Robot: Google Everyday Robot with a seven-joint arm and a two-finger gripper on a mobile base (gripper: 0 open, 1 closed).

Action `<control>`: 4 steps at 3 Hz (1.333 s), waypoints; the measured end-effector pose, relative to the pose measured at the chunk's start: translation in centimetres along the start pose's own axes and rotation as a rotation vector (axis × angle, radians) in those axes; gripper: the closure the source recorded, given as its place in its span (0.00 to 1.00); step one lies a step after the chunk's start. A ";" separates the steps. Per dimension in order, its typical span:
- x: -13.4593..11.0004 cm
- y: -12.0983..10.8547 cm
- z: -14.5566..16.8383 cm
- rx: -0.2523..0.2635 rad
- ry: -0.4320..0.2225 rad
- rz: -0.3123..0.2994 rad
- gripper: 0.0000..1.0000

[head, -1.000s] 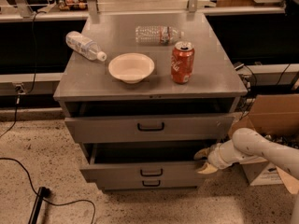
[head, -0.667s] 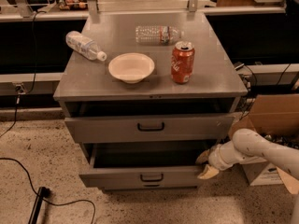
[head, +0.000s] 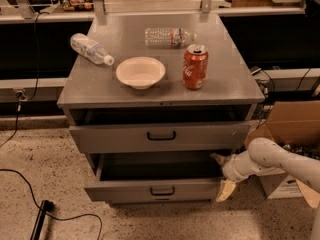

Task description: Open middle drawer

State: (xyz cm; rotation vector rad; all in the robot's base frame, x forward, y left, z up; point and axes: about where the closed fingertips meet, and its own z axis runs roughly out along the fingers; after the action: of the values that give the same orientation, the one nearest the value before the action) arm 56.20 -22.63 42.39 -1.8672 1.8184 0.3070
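Pincer (head: 220,174) at the right end of the middle drawer (head: 150,190) front, fingers spread wide, 1 behind the panel, 1 ahead, not clamped. Drawer sits just below the top drawer (head: 160,136), well out. Judgement: pull straight outward, level with the runners; this off-centre hold could skew and jam it.

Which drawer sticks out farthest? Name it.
The middle drawer, under the top drawer; its front juts farther forward. The end effector is at its right end.
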 end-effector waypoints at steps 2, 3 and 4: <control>-0.6 3.3 -0.7 -0.065 0.052 0.021 0.00; -0.1 5.7 -1.8 -0.115 0.036 0.076 0.19; -0.7 7.5 -2.4 -0.166 0.025 0.069 0.41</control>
State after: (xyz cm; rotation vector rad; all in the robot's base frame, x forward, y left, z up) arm 48.35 -23.01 43.30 -1.9288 1.9285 0.4739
